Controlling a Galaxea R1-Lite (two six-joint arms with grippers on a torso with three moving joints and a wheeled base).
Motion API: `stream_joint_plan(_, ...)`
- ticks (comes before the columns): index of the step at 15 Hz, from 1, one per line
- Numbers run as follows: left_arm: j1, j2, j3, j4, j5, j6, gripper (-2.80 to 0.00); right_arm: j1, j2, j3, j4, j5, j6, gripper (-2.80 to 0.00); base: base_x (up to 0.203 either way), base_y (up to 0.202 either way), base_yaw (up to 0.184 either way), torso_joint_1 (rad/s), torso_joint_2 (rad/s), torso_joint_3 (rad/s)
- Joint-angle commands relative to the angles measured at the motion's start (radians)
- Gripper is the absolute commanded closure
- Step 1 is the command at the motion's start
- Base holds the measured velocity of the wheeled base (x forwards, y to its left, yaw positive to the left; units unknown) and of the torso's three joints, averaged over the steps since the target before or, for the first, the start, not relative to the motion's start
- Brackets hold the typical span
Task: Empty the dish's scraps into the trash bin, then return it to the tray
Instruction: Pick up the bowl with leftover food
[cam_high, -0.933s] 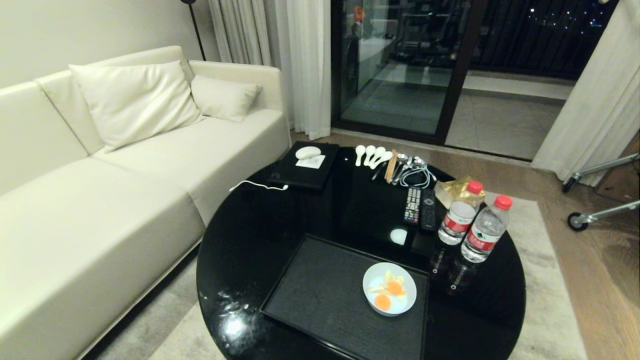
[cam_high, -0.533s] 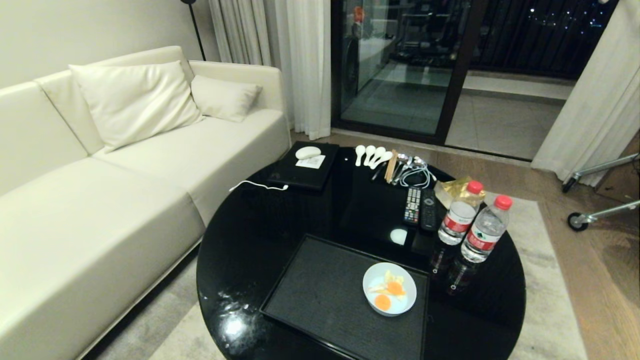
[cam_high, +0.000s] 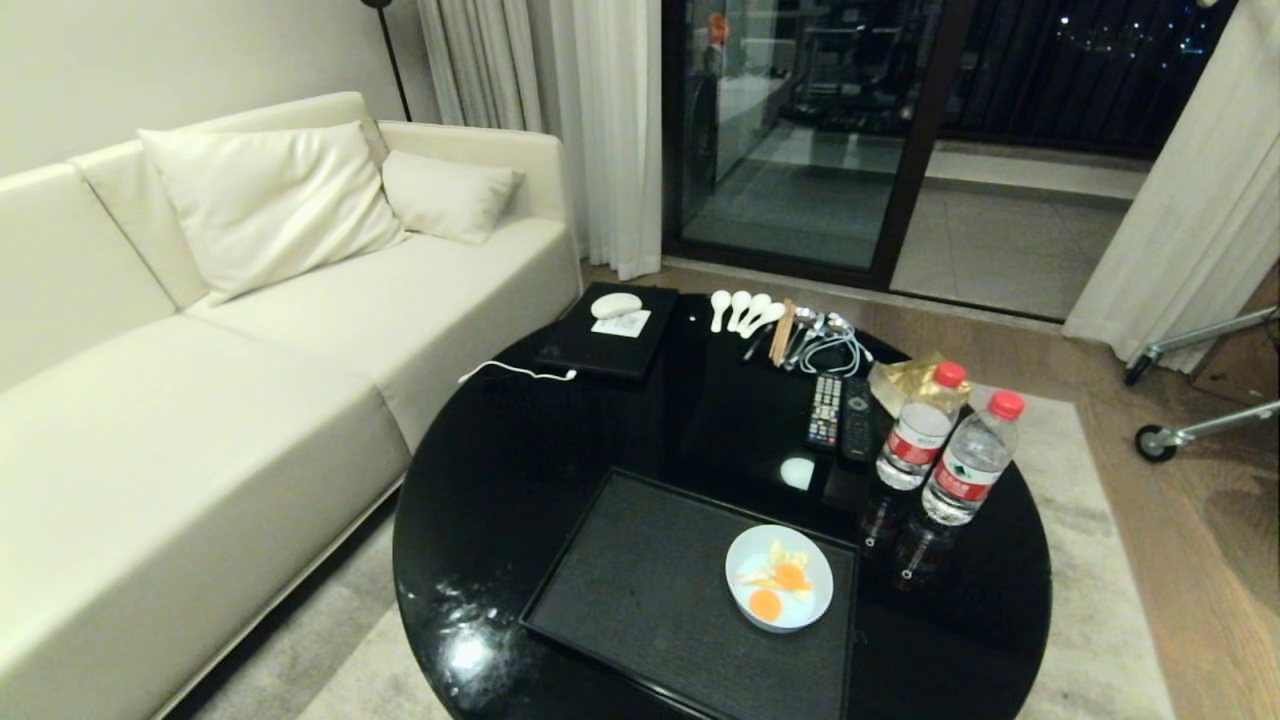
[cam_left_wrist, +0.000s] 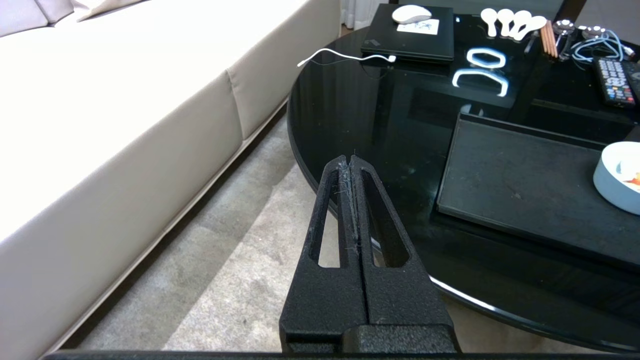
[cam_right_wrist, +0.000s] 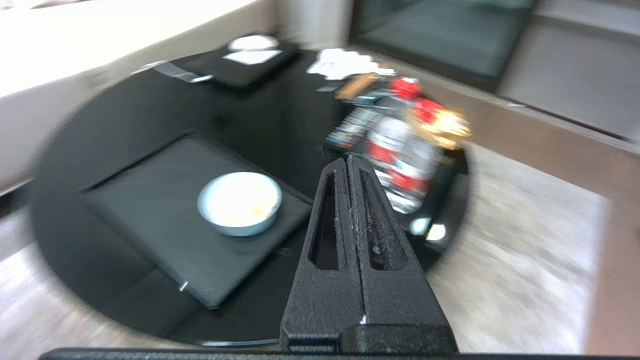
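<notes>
The dish (cam_high: 779, 578), a small pale blue-white bowl, sits at the right end of the black tray (cam_high: 640, 590) on the round black table. Orange slices and pale yellow scraps (cam_high: 778, 585) lie inside it. The trash bin is out of view. Neither arm shows in the head view. My left gripper (cam_left_wrist: 350, 159) is shut and empty, hovering at the table's near left edge, with the tray (cam_left_wrist: 520, 185) and dish (cam_left_wrist: 620, 175) off to its side. My right gripper (cam_right_wrist: 347, 159) is shut and empty, held above the table's near right edge, apart from the dish (cam_right_wrist: 240, 202) on the tray (cam_right_wrist: 165, 220).
Two water bottles (cam_high: 945, 450) stand right of the tray, with remotes (cam_high: 838, 410) behind them. White spoons (cam_high: 740, 310), cutlery and a cable lie at the far edge, beside a black slab with a white oval (cam_high: 612, 325). A cream sofa (cam_high: 200, 330) flanks the table's left.
The head view is unchanged across the earlier frames and now; the dish, tray and table items keep their places.
</notes>
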Motion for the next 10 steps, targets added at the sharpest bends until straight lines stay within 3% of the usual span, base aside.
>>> stream_joint_plan(1,0.000,0.000,0.000,0.000,0.000,0.000,0.00,0.000,0.285,-0.132,0.014,0.092,-0.032,0.00,0.000,0.000,0.000,0.000,0.00,0.000)
stream_joint_plan(4,0.000,0.000,0.000,0.000,0.000,0.000,0.00,0.006,0.542,-0.233,0.045,0.148,-0.139,0.00,0.000,0.000,0.000,0.000,0.00,0.000)
stream_joint_plan(7,0.000,0.000,0.000,0.000,0.000,0.000,0.00,0.048,0.742,-0.266,0.126,0.163,-0.191,0.00,0.000,0.000,0.000,0.000,0.00,0.000)
stream_joint_plan(10,0.000,0.000,0.000,0.000,0.000,0.000,0.00,0.135,0.858,-0.275,0.259,0.111,-0.205,0.00,0.000,0.000,0.000,0.000,0.00,0.000)
